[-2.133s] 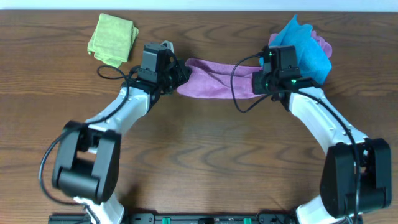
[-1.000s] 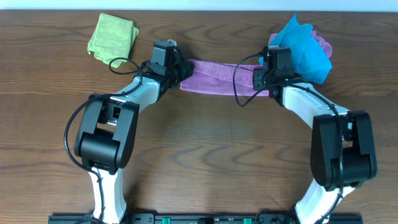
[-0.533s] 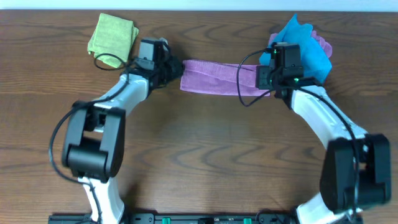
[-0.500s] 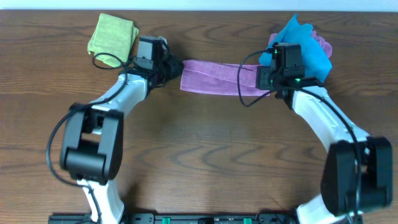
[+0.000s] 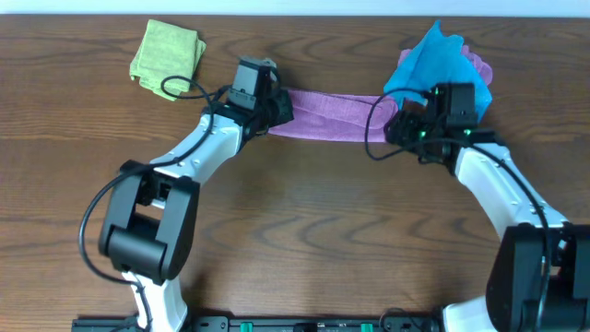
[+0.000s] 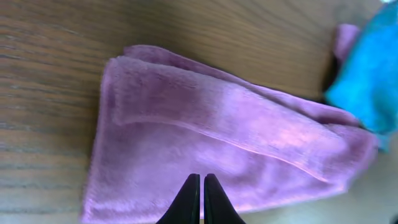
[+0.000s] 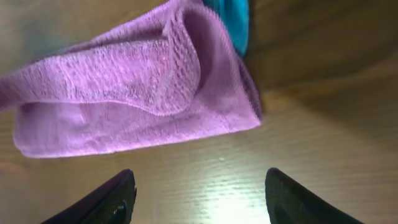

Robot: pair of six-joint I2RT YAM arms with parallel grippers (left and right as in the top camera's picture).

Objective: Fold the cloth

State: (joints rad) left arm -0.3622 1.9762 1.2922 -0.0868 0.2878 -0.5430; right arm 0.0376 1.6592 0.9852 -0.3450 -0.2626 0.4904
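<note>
The cloth (image 5: 332, 115) looks soft, light and floppy, and it lies just ahead of the tightly closed left gripper (image 6: 202, 182) and the wide-spread right gripper (image 7: 199, 183), so pinching its corners seems best.

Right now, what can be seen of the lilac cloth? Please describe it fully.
The lilac microfibre cloth lies on the wooden table, folded into a long layered band, soft and fluffy. Its right end lies beside the bright blue cloth. The shut left gripper is over its left end; the open right gripper hangs short of it.
</note>
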